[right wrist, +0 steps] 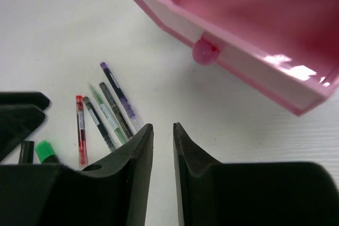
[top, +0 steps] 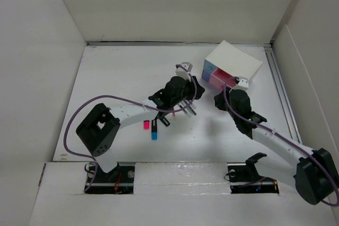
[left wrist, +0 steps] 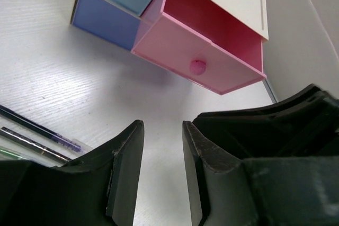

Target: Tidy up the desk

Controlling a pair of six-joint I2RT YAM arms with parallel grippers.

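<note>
Spreading under both arms, the large flat white bench (top: 116, 78) fills the floor of its white-panelled enclosure. It's rigid and fixed, with nothing to lift, so the tidying falls to what lies on it. At its far right sits the small white box with pastel drawers (top: 235, 59), which looks light enough to skid if shoved. Its glossy pink plastic drawer (left wrist: 212, 51) stands pulled out, with nothing showing inside. The left fingers (left wrist: 130, 162) hover facing the drawer front, narrowly parted and empty. The right fingers (right wrist: 139, 168) are the same: a slim gap, holding nothing, just before the drawer. Next, the loose bundle of slim plastic pens (right wrist: 108, 112) lies on the bench near the left fingers. They look light, stiff, slick and apt to roll, so I'd pinch one across the barrel at mid-length. Smallest is the round pink knob (right wrist: 204, 51), the natural hold for closing the drawer.
</note>
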